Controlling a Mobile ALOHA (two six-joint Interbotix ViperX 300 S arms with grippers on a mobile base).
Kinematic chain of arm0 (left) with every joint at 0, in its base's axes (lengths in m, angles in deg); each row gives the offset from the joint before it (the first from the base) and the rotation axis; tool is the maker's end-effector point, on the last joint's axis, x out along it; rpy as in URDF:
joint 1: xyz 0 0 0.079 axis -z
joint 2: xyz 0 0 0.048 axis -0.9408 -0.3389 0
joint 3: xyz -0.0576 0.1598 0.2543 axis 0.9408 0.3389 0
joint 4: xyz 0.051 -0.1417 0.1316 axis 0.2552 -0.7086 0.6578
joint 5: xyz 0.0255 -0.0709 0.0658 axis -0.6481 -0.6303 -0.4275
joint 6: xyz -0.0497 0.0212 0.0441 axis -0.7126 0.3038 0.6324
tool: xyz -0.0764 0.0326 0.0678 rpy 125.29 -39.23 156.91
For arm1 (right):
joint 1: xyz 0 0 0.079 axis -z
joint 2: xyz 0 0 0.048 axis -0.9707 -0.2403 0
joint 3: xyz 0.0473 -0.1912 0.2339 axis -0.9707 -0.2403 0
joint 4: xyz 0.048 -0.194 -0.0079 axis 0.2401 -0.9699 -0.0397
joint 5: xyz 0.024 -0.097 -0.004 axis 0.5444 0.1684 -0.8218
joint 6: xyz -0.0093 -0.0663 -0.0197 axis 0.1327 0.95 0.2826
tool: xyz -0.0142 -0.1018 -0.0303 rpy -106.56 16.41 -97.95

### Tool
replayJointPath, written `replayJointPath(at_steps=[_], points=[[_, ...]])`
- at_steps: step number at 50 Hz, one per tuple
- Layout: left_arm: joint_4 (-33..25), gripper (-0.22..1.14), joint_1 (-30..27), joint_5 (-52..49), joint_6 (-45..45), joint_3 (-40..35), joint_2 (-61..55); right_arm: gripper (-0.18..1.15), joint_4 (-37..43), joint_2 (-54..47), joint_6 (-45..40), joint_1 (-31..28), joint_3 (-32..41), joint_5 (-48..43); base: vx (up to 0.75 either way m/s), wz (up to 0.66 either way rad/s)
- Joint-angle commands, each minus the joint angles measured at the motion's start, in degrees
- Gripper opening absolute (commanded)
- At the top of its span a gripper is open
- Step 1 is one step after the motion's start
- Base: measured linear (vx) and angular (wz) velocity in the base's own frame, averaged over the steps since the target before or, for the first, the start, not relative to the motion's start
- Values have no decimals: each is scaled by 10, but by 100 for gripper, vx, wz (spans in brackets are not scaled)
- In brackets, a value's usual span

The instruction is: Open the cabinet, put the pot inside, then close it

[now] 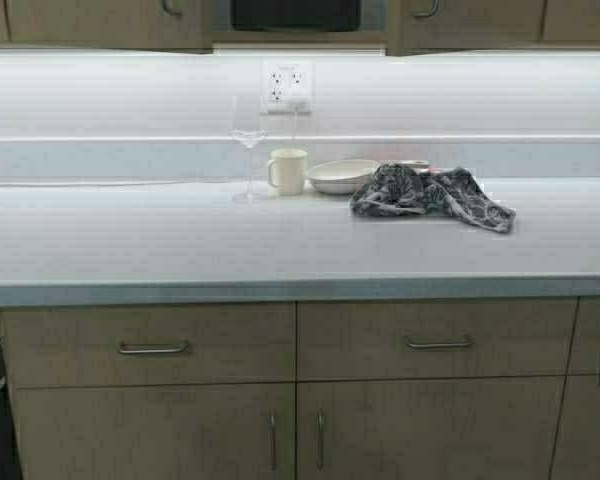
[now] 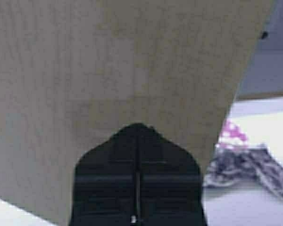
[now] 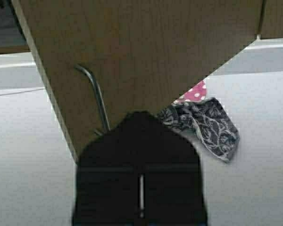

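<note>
Both grippers press on the cabinet (image 1: 460,20) doors: the left gripper (image 2: 137,129) has its fingers pressed together against the flat door face, the right gripper (image 3: 140,117) likewise, just beside the handle (image 3: 95,96). You likely want steady, even pushes so both doors seat flush. The pot is visible in the cabinet; judging by this, it is already inside. On the tabletop (image 1: 130,240) lies a patterned cloth (image 1: 430,195).

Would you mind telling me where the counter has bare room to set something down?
Free: the front strip of the counter and its left end beside the wine glass. Crowded: the back middle, where mug, white bowl and patterned cloth sit.
</note>
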Motion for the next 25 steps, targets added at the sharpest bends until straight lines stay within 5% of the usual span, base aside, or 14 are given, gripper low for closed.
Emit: replayJointPath(at_steps=[1, 13, 25], points=[[3, 3, 14, 19, 2, 84, 103, 7, 1, 15, 1, -18, 4, -1, 10, 0], [12, 3, 25, 57, 5, 155, 137, 7, 1, -20, 1, -26, 41, 2, 11, 5], [25, 3, 42, 80, 0, 137, 107, 7, -4, -166, 1, -26, 185, -4, 12, 2]])
